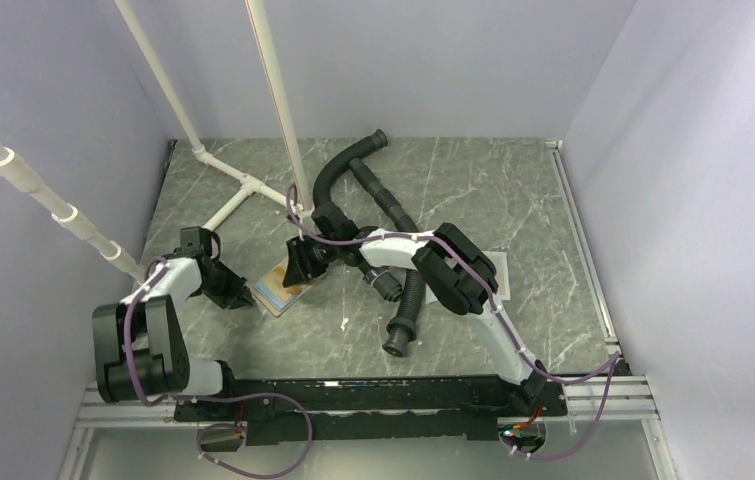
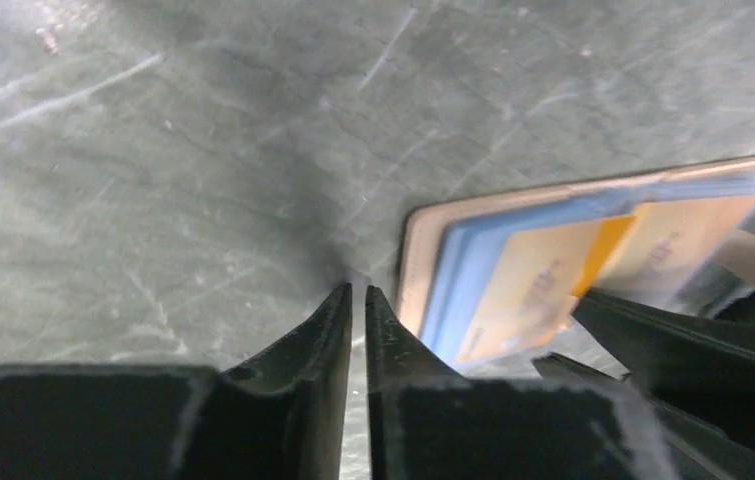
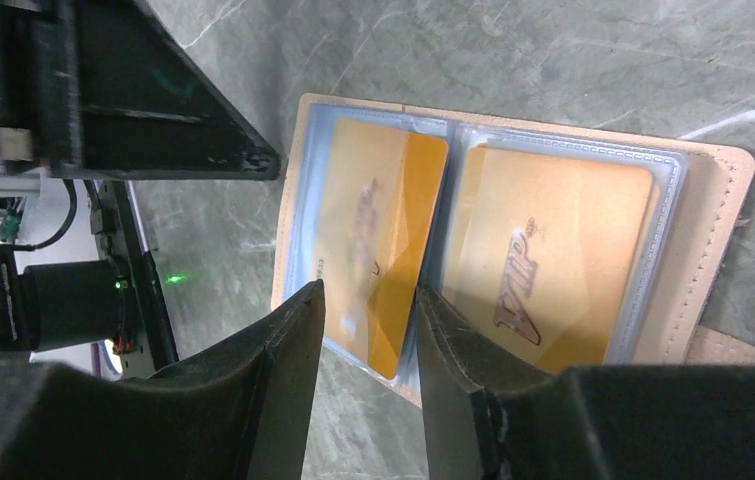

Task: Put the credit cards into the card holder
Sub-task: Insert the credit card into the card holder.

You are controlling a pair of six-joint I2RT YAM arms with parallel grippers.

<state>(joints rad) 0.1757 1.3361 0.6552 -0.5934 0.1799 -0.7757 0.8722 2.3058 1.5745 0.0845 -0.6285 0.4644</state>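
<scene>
The grey-green marbled table (image 1: 513, 200) fills the top view, with a white pipe frame (image 1: 273, 100) on its far left part. Only this view shows the two black ribbed hoses (image 1: 410, 300) in the middle and the white tray (image 1: 499, 268), which lies right of centre, mostly hidden under the right arm. What is in the tray cannot be seen.

The card holder (image 3: 725, 190) lies open and flat on the table, left of centre, between the two grippers. From above it is only a small tan and blue patch. The right wrist view shows its inside: clear bluish sleeves with two orange-yellow credit cards, one in the left sleeve (image 3: 373, 210) and one in the right sleeve (image 3: 553, 250), the right one printed "VIP". The left wrist view sees the same holder from its edge, and there the cards look stacked and blurred, so they cannot be counted well.

The right gripper (image 3: 368, 325) hangs just over the near part of the holder. Its jaws stand part-way apart, with a corner of the left card seen in the gap; they do not press on it.

The left gripper (image 2: 358, 300) is low over bare table just left of the holder. Its fingers are almost together, with only a thin slit between them, and they hold nothing.
</scene>
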